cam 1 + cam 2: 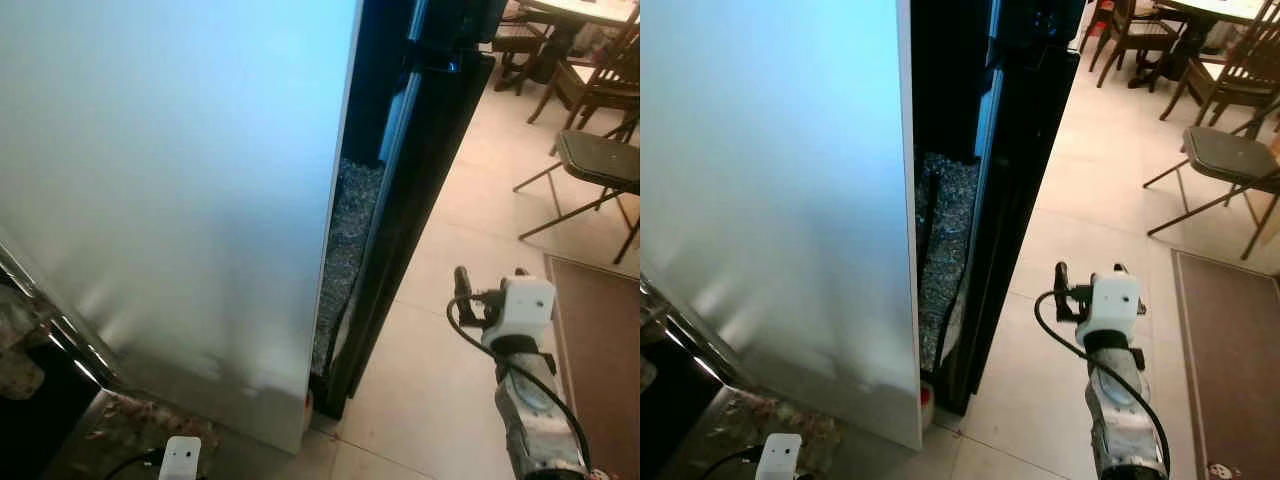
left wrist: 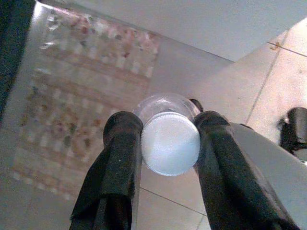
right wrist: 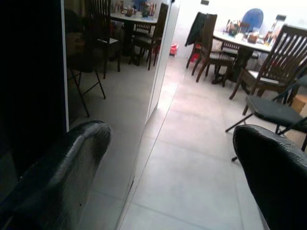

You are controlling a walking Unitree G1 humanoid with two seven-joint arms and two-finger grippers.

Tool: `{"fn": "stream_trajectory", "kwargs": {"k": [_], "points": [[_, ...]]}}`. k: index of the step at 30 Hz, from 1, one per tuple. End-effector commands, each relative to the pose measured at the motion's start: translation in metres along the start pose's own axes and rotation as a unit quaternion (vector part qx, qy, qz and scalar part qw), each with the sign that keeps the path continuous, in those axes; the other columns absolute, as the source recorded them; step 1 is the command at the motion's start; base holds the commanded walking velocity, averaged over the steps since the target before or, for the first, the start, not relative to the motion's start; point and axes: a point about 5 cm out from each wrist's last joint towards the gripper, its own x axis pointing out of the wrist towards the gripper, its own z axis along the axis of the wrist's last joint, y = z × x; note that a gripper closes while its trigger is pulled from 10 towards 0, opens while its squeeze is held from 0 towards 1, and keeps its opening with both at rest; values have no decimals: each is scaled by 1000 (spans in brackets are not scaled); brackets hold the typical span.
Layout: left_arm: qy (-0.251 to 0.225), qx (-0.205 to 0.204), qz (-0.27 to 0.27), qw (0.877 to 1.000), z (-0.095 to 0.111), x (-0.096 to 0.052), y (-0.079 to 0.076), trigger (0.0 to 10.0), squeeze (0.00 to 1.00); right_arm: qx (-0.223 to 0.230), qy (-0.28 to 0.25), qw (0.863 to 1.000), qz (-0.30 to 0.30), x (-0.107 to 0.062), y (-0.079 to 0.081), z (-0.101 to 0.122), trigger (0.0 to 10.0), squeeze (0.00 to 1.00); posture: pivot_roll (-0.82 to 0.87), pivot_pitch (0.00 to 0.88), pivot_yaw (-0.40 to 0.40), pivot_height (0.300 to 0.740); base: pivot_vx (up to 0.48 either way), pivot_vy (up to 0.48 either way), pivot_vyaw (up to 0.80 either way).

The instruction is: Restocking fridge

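Facing the big pale grey fridge door (image 1: 170,200), which stands barely ajar on a dark gap, the robot risks knocking its load against that edge if it pushes in before the door swings wide. The right gripper (image 3: 168,177) hangs open and empty over the tile floor (image 1: 1060,250). The left gripper (image 2: 168,143) clamps a clear white-capped bottle (image 2: 170,143) between both fingers, low beside the door's bottom corner.
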Motion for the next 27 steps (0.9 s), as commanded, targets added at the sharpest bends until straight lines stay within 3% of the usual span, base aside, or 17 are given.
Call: {"fn": "stream_trajectory", "kwargs": {"k": [1,5,9,18,27], "points": [[15,3,4,1000,-8,-1,4,10000,0,8,4,1000,-15,-7,-7,-6,10000,0,-24,0,-7,740,0,0,0],[25,12,3,1000,-14,-3,8,10000,0,30,-1,999,-33,-14,-14,-8,10000,0,-40,0,17,740,0,0,0],[28,9,5,1000,-17,-4,11,10000,0,41,-4,999,-28,-16,-11,-7,10000,0,-41,0,35,740,0,0,0],[40,13,10,999,-33,-9,19,10000,0,57,8,998,4,-23,13,-15,10000,0,12,0,31,740,0,0,0],[45,14,8,999,-41,-12,17,10000,0,67,1,997,25,-16,32,-9,10000,0,52,0,28,740,0,0,0]]}}
